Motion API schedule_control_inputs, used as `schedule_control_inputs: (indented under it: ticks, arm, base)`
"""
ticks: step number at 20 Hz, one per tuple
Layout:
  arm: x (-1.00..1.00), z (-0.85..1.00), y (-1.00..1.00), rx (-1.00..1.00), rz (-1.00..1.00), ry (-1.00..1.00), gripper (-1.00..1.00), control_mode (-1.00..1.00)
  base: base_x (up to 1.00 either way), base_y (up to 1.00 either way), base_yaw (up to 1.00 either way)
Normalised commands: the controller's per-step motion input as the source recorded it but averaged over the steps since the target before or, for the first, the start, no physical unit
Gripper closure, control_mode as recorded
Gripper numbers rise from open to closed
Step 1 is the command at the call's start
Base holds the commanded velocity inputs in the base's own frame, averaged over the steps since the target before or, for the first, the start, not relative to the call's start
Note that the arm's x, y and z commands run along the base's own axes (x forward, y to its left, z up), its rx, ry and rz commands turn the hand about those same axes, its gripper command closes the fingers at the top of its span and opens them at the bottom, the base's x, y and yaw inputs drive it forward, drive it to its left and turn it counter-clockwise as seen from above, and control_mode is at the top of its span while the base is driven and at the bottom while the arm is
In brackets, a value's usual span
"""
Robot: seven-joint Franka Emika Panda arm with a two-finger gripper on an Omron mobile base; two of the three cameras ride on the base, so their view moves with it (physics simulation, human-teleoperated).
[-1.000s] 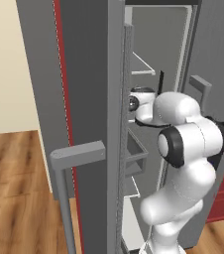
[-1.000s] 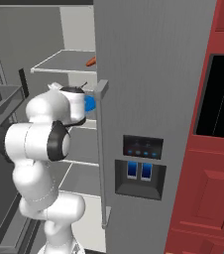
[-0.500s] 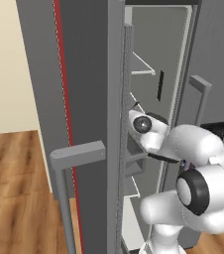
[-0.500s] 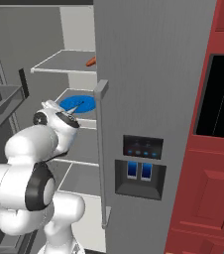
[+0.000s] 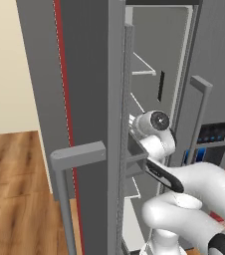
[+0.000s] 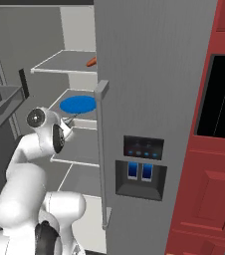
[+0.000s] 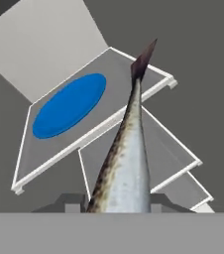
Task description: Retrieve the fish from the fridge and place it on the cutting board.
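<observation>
The fish (image 7: 126,158), silver-brown and speckled, points tail-first away from my gripper (image 7: 119,203), which is shut on its body. My hand hangs in front of the shelves of the open grey fridge (image 6: 149,74). The middle shelf holds a bare blue plate (image 7: 69,105), also in the right base view as the blue plate (image 6: 77,104). In the left base view the fridge's open door (image 5: 89,74) with its red edge strip stands at the left, with my wrist (image 5: 154,124) just right of it. The cutting board is out of view.
An orange item (image 6: 91,62) lies on the top shelf. The shut right fridge door carries a bar handle (image 6: 101,149) and a dispenser panel (image 6: 142,169). Dark red cabinets (image 6: 219,189) stand at the right. A door bin (image 6: 2,99) juts out at the left.
My hand has drawn back and down from the blue plate with the fish in it. The plate is now bare, and the arm has folded lower towards the base.
</observation>
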Motion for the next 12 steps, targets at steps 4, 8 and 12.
schedule_control_inputs:
  ticks: [4,8,12]
  arm:
    - [-0.01,0.21,0.00,0.01,-0.04,0.07,1.00,-1.00]
    - [-0.81,1.00,-0.19,0.16,-0.10,0.00,1.00,-1.00]
    - [-1.00,0.96,-0.50,0.08,-0.04,0.00,1.00,-1.00]
  base:
    - [0.00,0.00,0.00]
    - [0.00,0.00,0.00]
    - [0.00,0.00,0.00]
